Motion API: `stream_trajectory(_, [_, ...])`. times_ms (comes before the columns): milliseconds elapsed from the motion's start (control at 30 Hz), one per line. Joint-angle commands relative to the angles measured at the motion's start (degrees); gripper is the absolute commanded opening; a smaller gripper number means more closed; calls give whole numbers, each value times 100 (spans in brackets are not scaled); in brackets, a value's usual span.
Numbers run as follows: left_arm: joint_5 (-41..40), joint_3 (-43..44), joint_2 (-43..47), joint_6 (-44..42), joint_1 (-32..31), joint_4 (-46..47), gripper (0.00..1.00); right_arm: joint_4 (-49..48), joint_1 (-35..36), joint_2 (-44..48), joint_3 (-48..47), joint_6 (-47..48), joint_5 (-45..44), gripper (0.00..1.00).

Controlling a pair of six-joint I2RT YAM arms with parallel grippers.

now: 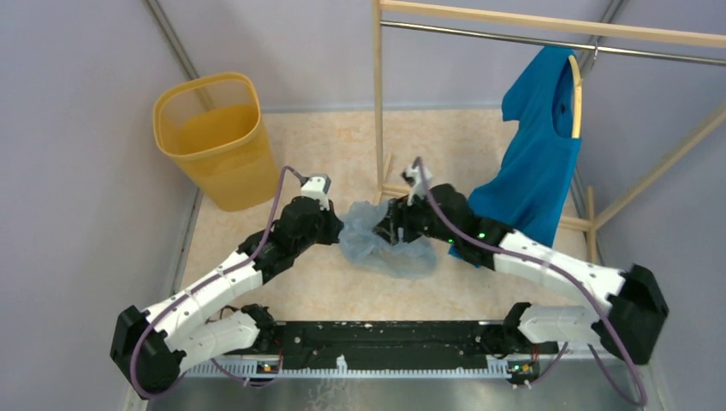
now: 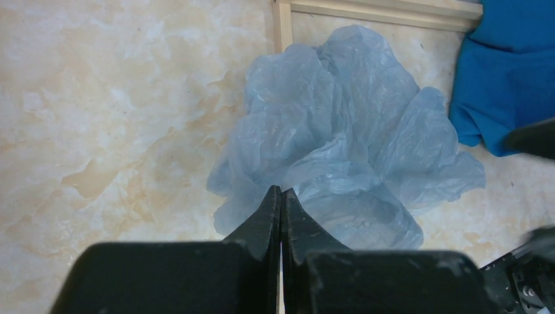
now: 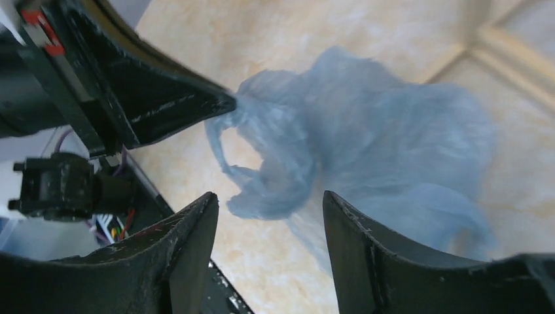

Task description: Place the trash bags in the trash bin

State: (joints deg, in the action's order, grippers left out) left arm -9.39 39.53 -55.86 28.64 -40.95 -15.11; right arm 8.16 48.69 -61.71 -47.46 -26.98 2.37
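1. Where the two wrists meet in the top view, the tips of the left gripper [image 1: 342, 229] and right gripper [image 1: 392, 224] are hidden by their own housings. Both arms reach forward and inward over the trash bag [image 1: 389, 248], which hangs crumpled from the left gripper. The trash bin [image 1: 231, 171] stands well apart at far left. A blue shirt [image 1: 539, 163] hangs on a wooden rack [image 1: 377, 94] at right.
2. Left wrist view: jaws pressed together, tips at the bag's near edge. Film between them cannot be made out here.
3. Right wrist view, bag blurred: right jaws wide, straddling a bunched fold, contact unclear. Left jaws pinch a gathered corner.
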Motion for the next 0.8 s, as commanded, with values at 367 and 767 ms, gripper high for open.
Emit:
stream_trajectory(367, [903,289,1226,584,-3,-59,0,-3758,881,-2978,-59,-369,-1164,47])
stream_trajectory(767, [-698,359,1822,179,8,-478,0,-1126,879,-991,175,187,-417,88])
